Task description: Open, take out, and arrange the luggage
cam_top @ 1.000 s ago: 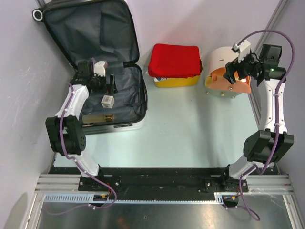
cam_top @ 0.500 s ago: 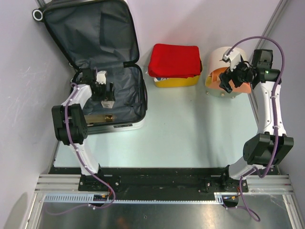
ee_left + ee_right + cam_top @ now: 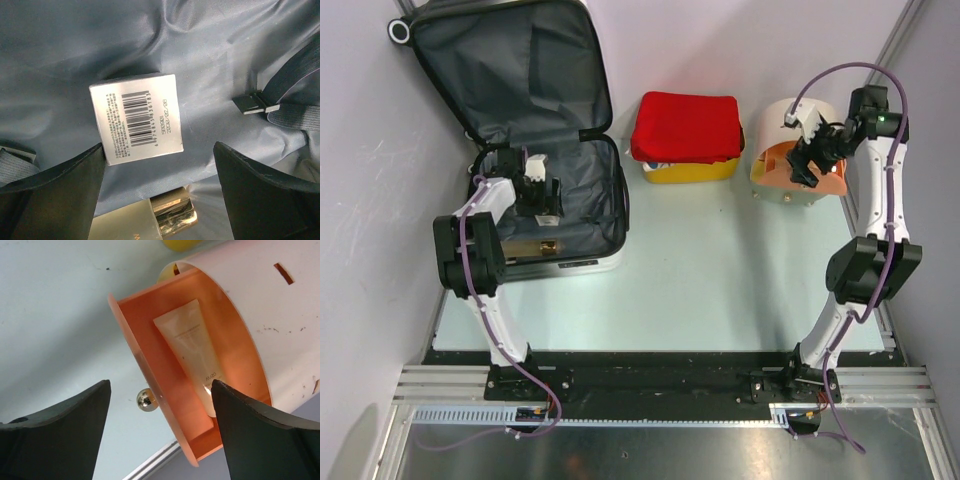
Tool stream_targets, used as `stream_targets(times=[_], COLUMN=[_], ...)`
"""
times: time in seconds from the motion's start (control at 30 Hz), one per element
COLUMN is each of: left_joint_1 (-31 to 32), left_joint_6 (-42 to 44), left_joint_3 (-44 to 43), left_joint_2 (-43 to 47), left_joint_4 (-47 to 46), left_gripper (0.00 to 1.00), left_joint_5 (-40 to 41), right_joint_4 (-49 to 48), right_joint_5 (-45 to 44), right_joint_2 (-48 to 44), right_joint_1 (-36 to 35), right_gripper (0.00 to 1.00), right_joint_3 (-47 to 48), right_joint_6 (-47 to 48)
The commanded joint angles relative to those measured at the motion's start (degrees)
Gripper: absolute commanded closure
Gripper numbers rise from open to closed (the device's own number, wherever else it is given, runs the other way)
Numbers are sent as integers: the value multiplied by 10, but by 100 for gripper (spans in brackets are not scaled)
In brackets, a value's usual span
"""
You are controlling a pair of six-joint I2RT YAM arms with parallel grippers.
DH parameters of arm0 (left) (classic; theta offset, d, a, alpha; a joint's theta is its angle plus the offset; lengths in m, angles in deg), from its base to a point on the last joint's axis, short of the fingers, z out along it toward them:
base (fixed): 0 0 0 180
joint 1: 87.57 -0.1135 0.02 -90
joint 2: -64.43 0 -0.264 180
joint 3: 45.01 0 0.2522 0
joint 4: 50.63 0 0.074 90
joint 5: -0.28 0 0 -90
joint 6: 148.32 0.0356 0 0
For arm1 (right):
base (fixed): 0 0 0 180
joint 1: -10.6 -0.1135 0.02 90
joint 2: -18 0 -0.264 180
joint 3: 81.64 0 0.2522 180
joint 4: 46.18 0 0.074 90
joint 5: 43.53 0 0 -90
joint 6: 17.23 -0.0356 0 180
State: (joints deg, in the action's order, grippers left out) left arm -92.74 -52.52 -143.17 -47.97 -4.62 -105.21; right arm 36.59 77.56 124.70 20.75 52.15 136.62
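At the tabletop's (image 3: 720, 260) far-left corner, the left arm bends into the open luggage (image 3: 590, 190), left gripper (image 3: 160, 150) spread wide over a barcoded box (image 3: 136, 118); the right gripper (image 3: 161, 385) gapes above an orange drawer (image 3: 150, 330).

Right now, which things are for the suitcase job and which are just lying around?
For the job: luggage, and the barcode box and gold-capped item inside it.
Lying about: yellow basket, red cloth; perhaps drawer box, tube.
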Motion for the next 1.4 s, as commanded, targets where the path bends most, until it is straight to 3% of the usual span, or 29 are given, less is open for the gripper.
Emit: stream_targets(times=[0.0,0.1,0.13,0.23,0.53,0.8,1.07,1.17,1.2,1.37], left_joint_1=[1,1,0,2,8,10,13,12,11,-6], left_joint_6=[-32,-31,-31,-32,-19,-19,-4,65,87,234], left_joint_3=[-6,-4,-4,-2,4,-7,-9,10,18,50], left_joint_2=[1,2,3,7,14,3,2,50,66,172], left_joint_4=[-7,-6,-6,-6,-6,-6,-5,1,7,58], left_gripper=[9,12,13,18,32,32,23,12,9,4], left_joint_5=[-21,-28,-32,-37,-3,30,29,2,-22,-86], right_joint_4=[124,160,166,178,177,178,178,177,177,177], right_joint_5=[13,18,18,17,12,21,8,3,5,23], right_joint_2=[38,49,50,42,13,-5,-26,-19,-18,-19], right_joint_1=[13,15,15,15,25,29,29,29,30,34], right_gripper=[16,29,39,58,83,100,100,59,40,18], right_joint_3=[76,101,103,98,64,48,15,35,42,66], right_joint_6=[70,85,98,113,129,144,181,162,155,147])
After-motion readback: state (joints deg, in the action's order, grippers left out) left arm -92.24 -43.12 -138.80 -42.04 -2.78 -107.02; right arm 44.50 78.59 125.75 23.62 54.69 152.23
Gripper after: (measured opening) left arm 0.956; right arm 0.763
